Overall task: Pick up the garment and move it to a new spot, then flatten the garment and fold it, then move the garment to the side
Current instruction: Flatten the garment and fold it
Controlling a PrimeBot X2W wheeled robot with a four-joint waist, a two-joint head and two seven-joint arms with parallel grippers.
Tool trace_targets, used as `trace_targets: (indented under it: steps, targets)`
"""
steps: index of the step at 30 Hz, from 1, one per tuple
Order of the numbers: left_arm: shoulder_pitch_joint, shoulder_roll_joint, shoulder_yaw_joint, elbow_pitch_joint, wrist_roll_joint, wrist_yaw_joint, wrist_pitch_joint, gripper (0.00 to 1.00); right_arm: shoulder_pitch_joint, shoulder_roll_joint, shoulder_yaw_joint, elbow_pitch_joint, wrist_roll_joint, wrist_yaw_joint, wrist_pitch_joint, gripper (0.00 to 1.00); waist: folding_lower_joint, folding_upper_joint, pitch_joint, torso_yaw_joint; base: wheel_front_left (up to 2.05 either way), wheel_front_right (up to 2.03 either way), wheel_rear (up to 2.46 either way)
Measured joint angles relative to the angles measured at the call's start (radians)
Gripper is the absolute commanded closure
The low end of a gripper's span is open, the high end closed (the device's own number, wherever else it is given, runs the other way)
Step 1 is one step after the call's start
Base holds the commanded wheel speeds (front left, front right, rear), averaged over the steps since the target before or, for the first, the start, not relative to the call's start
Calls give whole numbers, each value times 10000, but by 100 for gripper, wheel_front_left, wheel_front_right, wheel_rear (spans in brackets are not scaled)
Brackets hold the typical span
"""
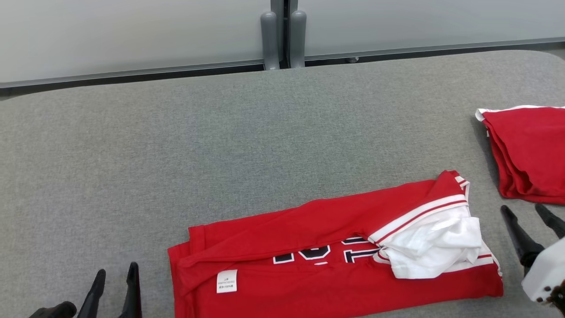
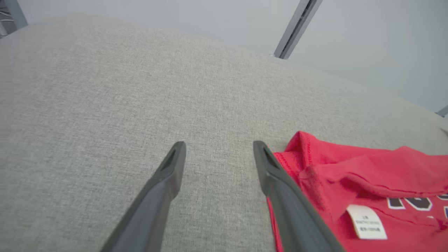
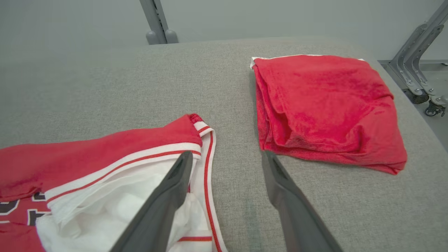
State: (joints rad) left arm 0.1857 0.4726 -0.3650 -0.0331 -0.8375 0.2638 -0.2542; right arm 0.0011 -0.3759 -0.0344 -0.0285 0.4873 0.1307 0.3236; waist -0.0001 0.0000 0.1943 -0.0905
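Observation:
The garment (image 1: 318, 260) is a red shirt with white red-striped trim, dark numerals and a white care label. It lies folded lengthwise near the front of the grey table (image 1: 220, 132). Its white sleeve part (image 1: 435, 245) is bunched at the right end. My left gripper (image 1: 114, 274) stands open just left of the garment's left edge, holding nothing; the left wrist view shows the red hem (image 2: 350, 175) beside its right finger. My right gripper (image 1: 527, 212) is open to the right of the sleeve end, empty, its fingers straddling bare table beside the striped trim (image 3: 206, 154).
A second red garment (image 1: 527, 152), folded, lies at the table's right edge, close to my right gripper; it is also in the right wrist view (image 3: 325, 108). Grey posts (image 1: 282, 37) and a pale wall stand behind the table. A metal frame (image 3: 420, 59) stands off the right end.

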Motion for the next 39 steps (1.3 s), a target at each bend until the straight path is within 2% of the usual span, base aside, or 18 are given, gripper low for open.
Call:
trace_targets:
  steps: [1, 4, 6, 9, 13, 18, 21, 22, 23, 24, 25, 29, 31, 35, 37, 39]
  targets:
    - [0, 0, 0, 0, 0, 0, 0, 0, 0, 0, 0, 0, 0, 0, 0, 0, 0, 0, 0, 0, 0, 0, 0]
    - [-36, -805, 696, -12, 970, -6, -61, 0, -328, 67, 144, 288, -614, 0, 583, 0, 0, 0, 26, 172, 0, 0, 0]
    - [-103, -1453, 1331, -56, 1599, -224, -77, 0, -571, 165, 249, 677, -995, 0, 761, 0, 0, 0, 52, 313, 0, 0, 0]
    - [-87, -2408, 1994, 8, 2499, -851, -75, 0, -806, 359, 397, 1471, -1578, 2, 886, 0, 1, 0, 84, 545, 0, 0, 0]
    - [13, -3289, 2702, 357, 3340, -1770, -79, 0, -990, 470, 514, 2485, -2326, 2, 809, 0, 0, 0, 161, 807, 0, 0, 0]
    - [11, -3896, 3515, 644, 4056, -2675, -90, 0, -1263, 731, 360, 3519, -2658, 4, 514, 0, 0, 0, 303, 967, 0, 0, 0]
    - [-13, -4071, 3858, 727, 4328, -3074, -90, 0, -1421, 851, 380, 3858, -2301, 2, 439, 0, 1, 0, 352, 1015, 0, 0, 0]
    - [-45, -4126, 3931, 754, 4380, -3166, -90, 0, -1470, 871, 430, 3963, -2033, 2, 433, 56, 0, 0, 358, 1027, 0, 0, 0]
    - [-61, -4157, 4004, 784, 4441, -3244, -90, 0, -1526, 878, 548, 4013, -1661, 2, 439, 56, 1, 0, 352, 1034, 0, 0, 0]
    - [-69, -4184, 4054, 809, 4502, -3321, -90, 0, -1570, 882, 786, 3996, -1227, 2, 441, 96, 0, 0, 337, 1044, 0, 0, 0]
    - [-71, -4199, 4113, 828, 4539, -3373, -90, 0, -1605, 872, 982, 3942, -748, -38, 437, 100, 1, 0, 314, 1050, 0, 0, 0]
    - [-85, -4220, 4261, 932, 4533, -3515, -92, 0, -1669, 581, 1151, 3651, 915, -25, 328, 100, 0, 0, 151, 1035, 0, 0, 0]
    - [-75, -4224, 4171, 1026, 4387, -3519, -92, 0, -1687, -100, 826, 3323, 1672, -10, 520, 100, 1, 0, -44, 1024, 0, 0, 0]
    - [-30, -4228, 4036, 1164, 4215, -3511, -92, 0, -1678, -1122, -291, 2661, 2282, 2, 1087, 100, 0, 0, -311, 1072, 0, 0, 0]
    - [-21, -4236, 3910, 1214, 4211, -3511, -92, 0, -1562, -1440, -851, 2113, 2686, -12, 1515, 100, 0, 0, -416, 1140, 0, 0, 0]
    - [20, -4242, 3802, 1260, 4140, -3511, -90, 0, -1378, -1476, -1095, 1329, 3218, -12, 2015, 100, 1, 0, -501, 1219, 0, 0, 0]
